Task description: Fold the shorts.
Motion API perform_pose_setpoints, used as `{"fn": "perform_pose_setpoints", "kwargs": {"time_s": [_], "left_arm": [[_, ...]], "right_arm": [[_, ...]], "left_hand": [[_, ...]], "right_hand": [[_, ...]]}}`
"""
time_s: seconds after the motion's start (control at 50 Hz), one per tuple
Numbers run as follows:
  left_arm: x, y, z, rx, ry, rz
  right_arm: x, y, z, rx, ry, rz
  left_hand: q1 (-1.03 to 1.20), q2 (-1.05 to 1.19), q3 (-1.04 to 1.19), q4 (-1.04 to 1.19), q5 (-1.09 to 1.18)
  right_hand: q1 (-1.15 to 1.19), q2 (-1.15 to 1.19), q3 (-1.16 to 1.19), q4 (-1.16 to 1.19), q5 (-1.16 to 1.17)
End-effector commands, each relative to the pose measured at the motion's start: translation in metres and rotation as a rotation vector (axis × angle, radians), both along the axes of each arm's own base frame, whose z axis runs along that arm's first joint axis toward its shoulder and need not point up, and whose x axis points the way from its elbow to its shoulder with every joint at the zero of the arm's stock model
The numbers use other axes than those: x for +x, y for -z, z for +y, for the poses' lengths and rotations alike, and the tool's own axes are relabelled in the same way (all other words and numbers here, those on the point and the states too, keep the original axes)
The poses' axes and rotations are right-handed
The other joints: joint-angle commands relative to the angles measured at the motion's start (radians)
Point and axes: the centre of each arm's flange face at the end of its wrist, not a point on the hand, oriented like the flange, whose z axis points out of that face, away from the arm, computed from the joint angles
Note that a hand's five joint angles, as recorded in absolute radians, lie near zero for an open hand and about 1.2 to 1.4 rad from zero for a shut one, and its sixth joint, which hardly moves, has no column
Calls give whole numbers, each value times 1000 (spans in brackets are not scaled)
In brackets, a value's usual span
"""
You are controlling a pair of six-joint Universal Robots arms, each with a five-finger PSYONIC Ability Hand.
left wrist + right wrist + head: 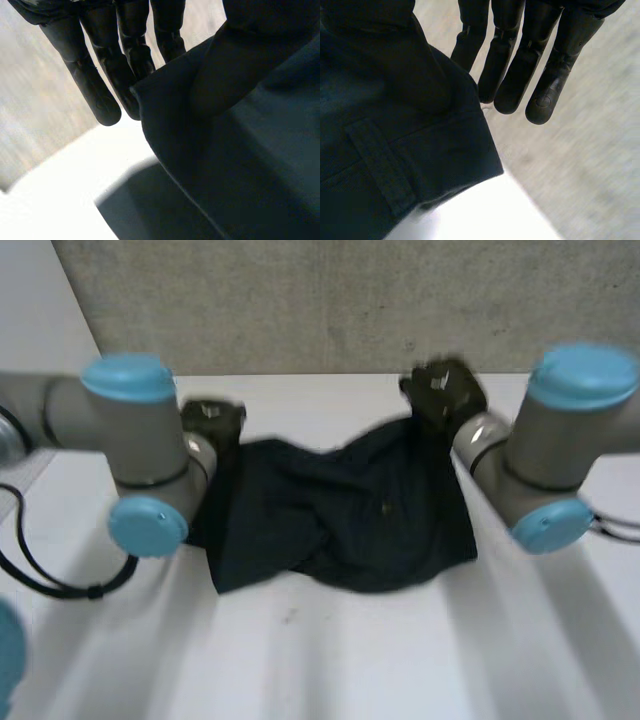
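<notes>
On the white table (330, 660), dark navy cloth shorts (350, 510) are lying crumpled, far edge rising. Black left hand (212, 420) is pinching the far left corner, straight fingers (100, 85) against thumb. Black right hand (443, 390) is pinching the far right corner likewise, holding it higher. Grey concrete wall (330, 300) is standing behind.

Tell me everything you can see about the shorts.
The shorts are dark navy woven cloth, rumpled and spread across the white table. The far corners are lifted, one pinched by the left robot hand, the other, bearing a belt loop, by the right robot hand; the rest sags onto the table.
</notes>
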Motion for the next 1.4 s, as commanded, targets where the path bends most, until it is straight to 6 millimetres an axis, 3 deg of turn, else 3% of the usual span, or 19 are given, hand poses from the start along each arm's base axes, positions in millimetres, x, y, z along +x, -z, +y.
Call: {"fn": "perform_pose_setpoints", "kwargs": {"time_s": [0.02, 0.06, 0.14, 0.28, 0.36, 0.48, 0.6, 0.74, 0.82, 0.88, 0.9, 0.94, 0.98, 1.04, 1.12, 1.18, 1.26, 1.34, 1.4], "left_arm": [[21, -133, 31, -278, -9, 168], [32, -160, 44, -330, -18, 209], [46, -179, 63, -356, -22, 246], [58, -165, 88, -289, -23, 221], [65, -145, 102, -232, -23, 170], [62, -89, 101, -100, 3, 24], [47, -24, 76, 39, 21, -136], [27, 6, 30, 40, 18, -199], [13, -27, -4, -112, -28, -193], [5, -82, -22, -299, -71, -125], [7, -115, -30, -401, -99, -59], [5, -152, -30, -525, -111, 16], [8, -204, -27, -718, -145, 135], [7, -242, -15, -881, -162, 254], [14, -277, 13, -970, -175, 354], [19, -277, 22, -946, -174, 372], [26, -257, 29, -851, -150, 380], [35, -222, 35, -731, -140, 370], [37, -177, 38, -604, -133, 333]], "right_arm": [[-11, -101, 39, -123, -75, -60], [-14, -115, 51, -102, -101, -53], [-22, -128, 65, -69, -124, -36], [-30, -130, 81, 17, -127, -3], [-34, -124, 92, 106, -128, 30], [-38, -87, 103, 334, -142, 130], [-24, -23, 83, 472, -165, 252], [-12, 10, 56, 481, -165, 289], [-1, 2, 27, 356, -121, 224], [6, -33, -3, 143, -38, 101], [8, -59, -15, 19, -2, 12], [10, -87, -23, -109, 18, -83], [9, -134, -25, -292, 24, -241], [0, -190, -13, -485, 4, -426], [-9, -222, 5, -590, -35, -533], [-11, -224, 11, -581, -47, -532], [-7, -203, 12, -490, -69, -480], [-2, -163, 12, -330, -85, -392], [-2, -126, 13, -187, -78, -317]], "left_hand": [[240, 204, 210, 205, 261], [240, 204, 210, 205, 261], [240, 204, 210, 205, 261], [240, 204, 210, 205, 261], [240, 204, 210, 205, 261], [240, 204, 210, 205, 261], [240, 204, 210, 205, 261], [240, 204, 210, 205, 261], [240, 204, 210, 205, 261], [240, 204, 210, 205, 261], [240, 204, 210, 205, 261], [240, 204, 210, 205, 261], [240, 204, 210, 205, 261], [240, 204, 210, 205, 261], [240, 204, 210, 205, 261], [240, 204, 210, 205, 261], [240, 204, 210, 205, 261], [240, 204, 210, 205, 261], [240, 204, 210, 205, 261]], "right_hand": [[418, 221, 215, 209, 258], [418, 221, 215, 209, 258], [418, 221, 215, 209, 258], [418, 221, 215, 209, 258], [418, 221, 215, 209, 258], [418, 221, 215, 209, 258], [418, 221, 215, 209, 258], [418, 221, 215, 209, 258], [418, 221, 215, 209, 258], [418, 221, 215, 209, 258], [418, 221, 215, 209, 258], [418, 221, 215, 209, 258], [418, 221, 215, 209, 258], [418, 221, 215, 209, 258], [418, 221, 215, 209, 258], [418, 221, 215, 209, 258], [418, 221, 215, 209, 258], [418, 221, 215, 209, 258], [418, 221, 215, 209, 258]]}}
